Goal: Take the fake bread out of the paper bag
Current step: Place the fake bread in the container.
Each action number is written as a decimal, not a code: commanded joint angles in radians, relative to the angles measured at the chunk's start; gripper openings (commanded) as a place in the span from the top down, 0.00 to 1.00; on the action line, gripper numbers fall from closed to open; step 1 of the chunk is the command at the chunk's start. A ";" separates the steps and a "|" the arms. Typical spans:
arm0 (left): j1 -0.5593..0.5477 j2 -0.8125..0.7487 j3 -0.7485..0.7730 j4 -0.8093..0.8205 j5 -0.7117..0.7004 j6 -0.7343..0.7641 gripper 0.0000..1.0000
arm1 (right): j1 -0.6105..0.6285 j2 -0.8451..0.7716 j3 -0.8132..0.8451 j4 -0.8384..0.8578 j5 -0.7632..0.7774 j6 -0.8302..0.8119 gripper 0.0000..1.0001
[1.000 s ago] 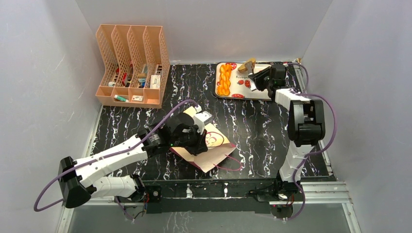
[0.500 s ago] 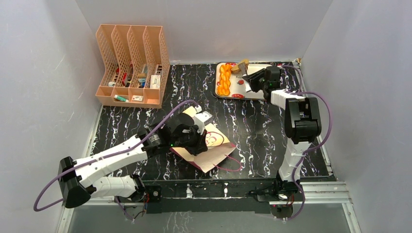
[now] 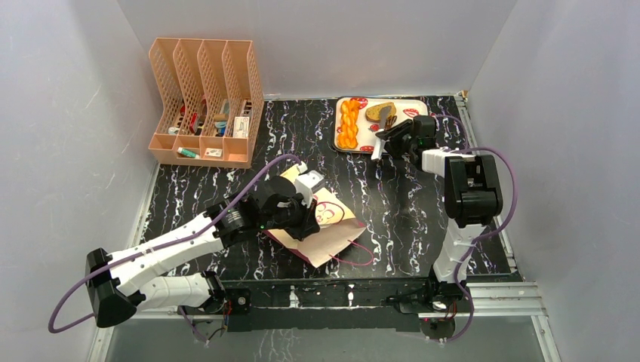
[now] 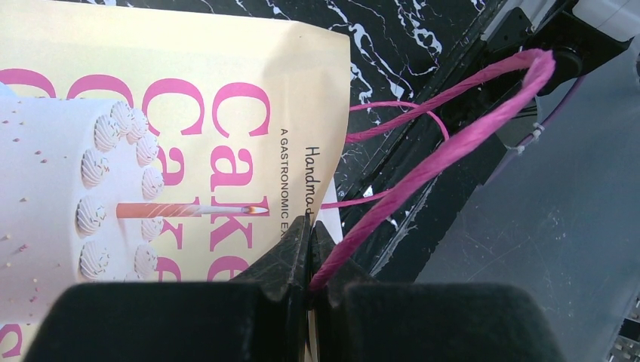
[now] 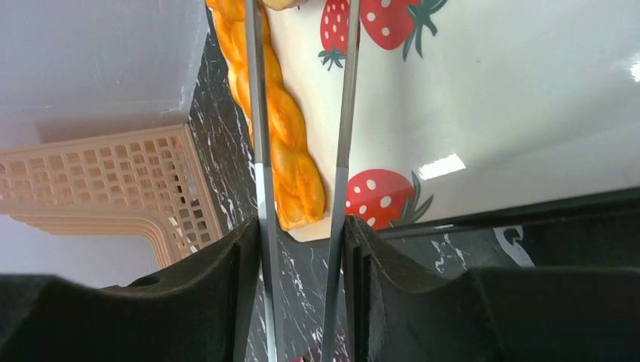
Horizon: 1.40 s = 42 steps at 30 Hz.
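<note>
The paper bag (image 3: 336, 226) lies on the black marbled table with its upper side lifted, "Cakes" print up (image 4: 189, 113). My left gripper (image 3: 296, 219) is shut on the bag's edge and its pink cord handle (image 4: 453, 143), the fingertips pressed together (image 4: 309, 230). A long braided loaf (image 3: 348, 124) and a brownish piece (image 3: 380, 112) lie on the strawberry tray (image 3: 404, 103). My right gripper (image 3: 401, 136) is shut on metal tongs (image 5: 260, 113), whose blades stand apart over the loaf (image 5: 290, 151) and tray (image 5: 528, 113). No other bread shows.
A peach plastic file rack (image 3: 204, 102) with small items stands at the back left and shows in the right wrist view (image 5: 98, 181). Grey walls close in three sides. The metal rail (image 3: 483, 294) runs along the near edge.
The brownish piece, held up in the tongs a second ago, now lies on the tray. My right gripper has drawn back and down. My left gripper shifted slightly, still holding the bag.
</note>
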 commanded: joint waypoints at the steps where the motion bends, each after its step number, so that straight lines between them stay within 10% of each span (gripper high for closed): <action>1: 0.000 0.000 0.002 0.007 0.005 0.001 1.00 | -0.020 -0.085 -0.014 0.029 -0.006 -0.008 0.61; 42: 0.001 0.001 -0.067 0.102 -0.013 -0.008 1.00 | -0.058 -0.556 -0.213 -0.248 -0.074 -0.141 0.65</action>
